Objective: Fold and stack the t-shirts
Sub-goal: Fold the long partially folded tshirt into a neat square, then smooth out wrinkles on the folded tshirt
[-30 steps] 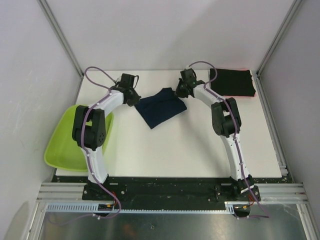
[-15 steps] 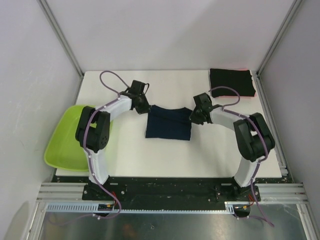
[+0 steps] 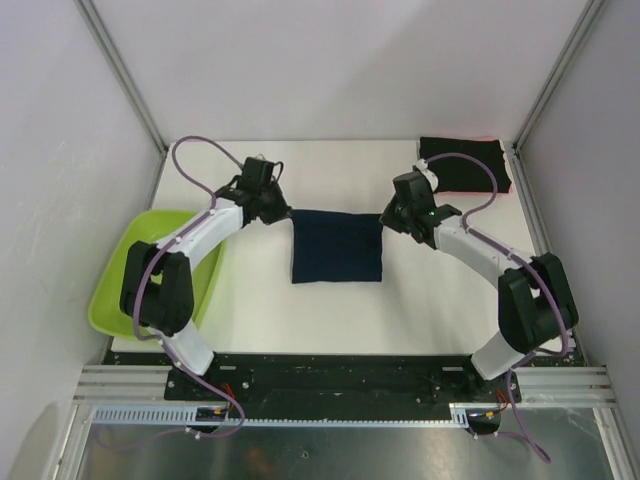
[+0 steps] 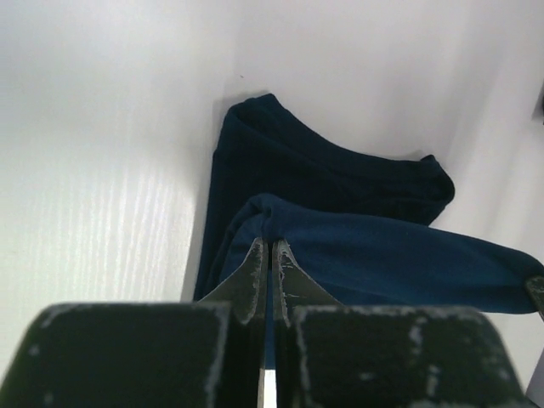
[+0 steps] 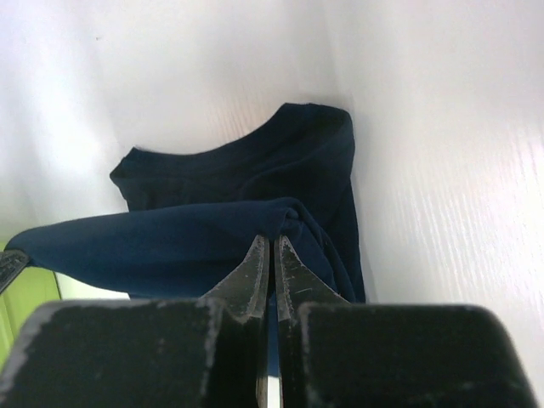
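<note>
Left gripper (image 4: 270,248) is clenched on a pinch of the navy t-shirt (image 3: 337,250). The right gripper (image 5: 272,245) is pinched as tightly on the opposite far corner. Both wrist views show the fingers closed with dark blue cloth bunched at the tips.

Nearest, hanging over the left edge of the counter (image 3: 440,300), sits the lime-green tub (image 3: 125,285), partly under the left arm. Further in, about the middle of the counter, lies the navy shirt. Its near hem is flat on the surface, and its far edge is stretched between the two arms and raised a little.

The step in hand looks like carrying that far edge up and away from the near hem. To do it well, both arms should travel together at one height and one pace. That keeps the edge straight so no slack sags in the middle. They should lay it down square before letting go.

In the far right corner lies the black t-shirt (image 3: 462,163), folded, with a red-pink edge (image 3: 460,190) showing beneath it. It is probably the base of the stack.
</note>
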Available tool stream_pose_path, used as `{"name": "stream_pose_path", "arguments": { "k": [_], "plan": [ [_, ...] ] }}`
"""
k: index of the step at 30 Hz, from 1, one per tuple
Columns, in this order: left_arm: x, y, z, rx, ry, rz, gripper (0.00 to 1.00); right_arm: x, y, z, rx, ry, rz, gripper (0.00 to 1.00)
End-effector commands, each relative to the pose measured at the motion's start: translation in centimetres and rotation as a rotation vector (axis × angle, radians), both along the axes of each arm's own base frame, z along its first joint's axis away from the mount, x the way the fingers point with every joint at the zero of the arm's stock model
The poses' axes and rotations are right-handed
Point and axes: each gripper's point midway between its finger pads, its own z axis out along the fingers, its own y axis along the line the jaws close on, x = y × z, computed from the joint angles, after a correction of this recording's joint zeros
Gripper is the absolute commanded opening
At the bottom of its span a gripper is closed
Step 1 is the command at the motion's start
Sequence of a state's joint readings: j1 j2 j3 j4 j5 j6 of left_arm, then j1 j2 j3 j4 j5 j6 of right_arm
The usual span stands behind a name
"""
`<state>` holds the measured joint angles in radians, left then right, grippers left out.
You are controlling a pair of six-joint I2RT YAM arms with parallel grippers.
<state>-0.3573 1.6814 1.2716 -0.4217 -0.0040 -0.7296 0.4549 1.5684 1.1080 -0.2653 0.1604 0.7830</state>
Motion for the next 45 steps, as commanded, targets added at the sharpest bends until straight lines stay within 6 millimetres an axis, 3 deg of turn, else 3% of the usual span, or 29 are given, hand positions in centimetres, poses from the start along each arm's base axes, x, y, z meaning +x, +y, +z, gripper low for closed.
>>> {"name": "stream_pose_path", "arguments": {
  "k": [1, 8, 10, 13, 15, 16, 18, 23, 26, 31, 35, 37, 40, 45],
  "plan": [
    [2.9, 4.7, 0.0, 0.121, -0.041, 0.111, 0.0, 4.1, -0.3, 0.2, -0.051, -0.082, -0.021, 0.0],
    [7.4, 5.5, -3.8, 0.184, 0.003, 0.143, 0.0, 9.4, 0.8, -3.1, -0.021, -0.099, -0.011, 0.0],
    [8.5, 5.6, -4.3, 0.193, 0.004, 0.152, 0.0, 10.7, 1.1, -3.4, -0.023, -0.098, -0.005, 0.1],
    [10.1, 6.2, -4.0, 0.195, -0.016, 0.176, 0.0, 12.2, 1.0, -2.6, -0.046, -0.102, 0.007, 0.41],
    [11.1, 6.7, -3.3, 0.19, -0.035, 0.181, 0.0, 12.8, 0.7, -1.4, -0.07, -0.111, 0.02, 0.53],
    [11.6, 6.9, -2.8, 0.185, -0.046, 0.181, 0.04, 12.9, 0.5, -0.8, -0.082, -0.111, 0.023, 0.56],
    [12.6, 7.2, -1.9, 0.188, -0.072, 0.163, 0.25, 12.8, 0.1, 0.6, -0.084, -0.116, 0.031, 0.59],
    [13.0, 7.6, 0.8, 0.173, -0.12, 0.144, 0.54, 10.6, 1.8, 1.7, -0.096, -0.104, 0.121, 0.53],
    [12.2, 7.1, 2.0, 0.154, -0.132, 0.112, 0.61, 9.1, 4.5, 1.4, -0.09, -0.111, 0.209, 0.43],
    [8.4, 4.4, 1.8, 0.102, -0.093, 0.037, 0.42, 9.4, 8.2, -0.5, -0.088, -0.107, 0.304, 0.26],
    [5.0, 1.5, -0.5, 0.057, -0.015, -0.03, 0.26, 11.4, 9.5, -2.4, -0.072, -0.106, 0.311, 0.24],
    [4.2, 0.5, -1.8, 0.038, 0.021, -0.051, 0.23, 12.4, 9.7, -3.4, -0.068, -0.103, 0.302, 0.24],
    [4.6, -0.1, -3.1, 0.025, 0.044, -0.064, 0.22, 14.4, 9.8, -4.9, -0.057, -0.102, 0.279, 0.24],
    [7.7, -0.3, -3.7, 0.003, 0.032, -0.07, 0.22, 16.7, 10.7, -6.5, -0.05, -0.076, 0.263, 0.26]
  ]
}}
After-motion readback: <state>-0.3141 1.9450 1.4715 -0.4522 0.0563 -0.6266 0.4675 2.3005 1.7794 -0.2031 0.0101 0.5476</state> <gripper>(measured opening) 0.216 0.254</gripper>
